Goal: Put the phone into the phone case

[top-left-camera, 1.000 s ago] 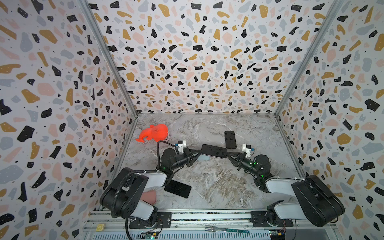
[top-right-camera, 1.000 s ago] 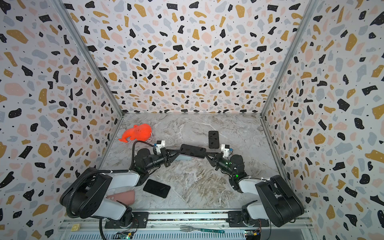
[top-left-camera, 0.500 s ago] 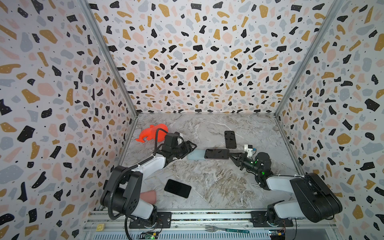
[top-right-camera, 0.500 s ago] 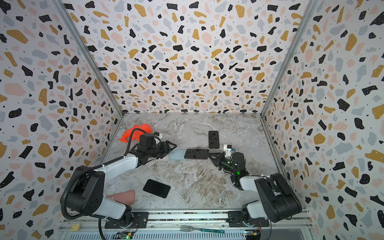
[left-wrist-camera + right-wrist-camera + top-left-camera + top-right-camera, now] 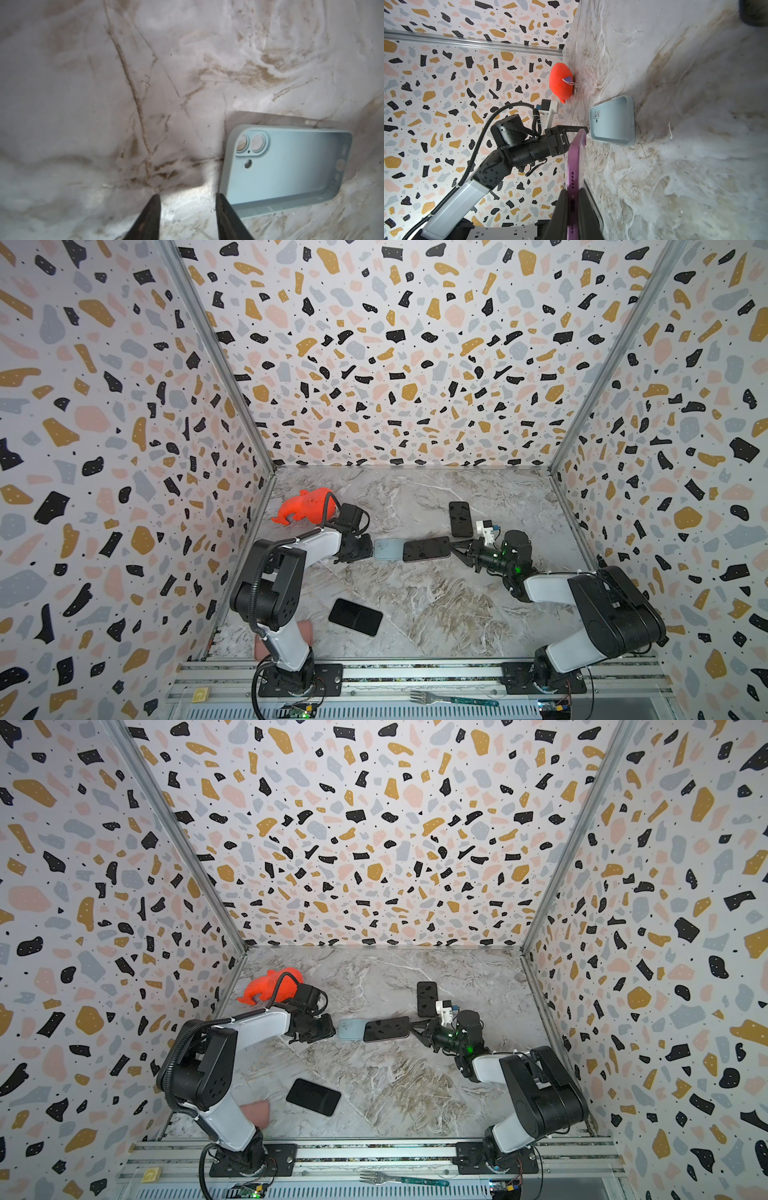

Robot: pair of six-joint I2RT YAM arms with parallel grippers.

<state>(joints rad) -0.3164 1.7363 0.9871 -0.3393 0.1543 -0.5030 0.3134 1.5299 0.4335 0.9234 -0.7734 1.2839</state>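
The light blue phone case (image 5: 386, 549) (image 5: 350, 1029) lies flat on the marble floor, hollow side up, and shows in the left wrist view (image 5: 286, 166) and the right wrist view (image 5: 612, 120). My left gripper (image 5: 365, 551) (image 5: 328, 1029) (image 5: 188, 197) is open just beside the case's camera end, with only floor between its fingers. My right gripper (image 5: 457, 549) (image 5: 417, 1029) (image 5: 573, 192) is shut on the end of the purple-edged phone (image 5: 427, 549) (image 5: 386, 1029) (image 5: 576, 162). The phone's dark screen faces up and its far end overlaps the case's right end in both top views.
An orange plush toy (image 5: 305, 506) (image 5: 270, 986) (image 5: 560, 82) sits behind the left arm by the wall. One black phone (image 5: 460, 518) lies at the back, another (image 5: 355, 616) at the front left. A pink pad (image 5: 255, 1112) lies by the left arm's base. A fork (image 5: 453, 699) rests on the front rail.
The left gripper let go of the phone and drew back a little. The right gripper lowered the phone toward the case.
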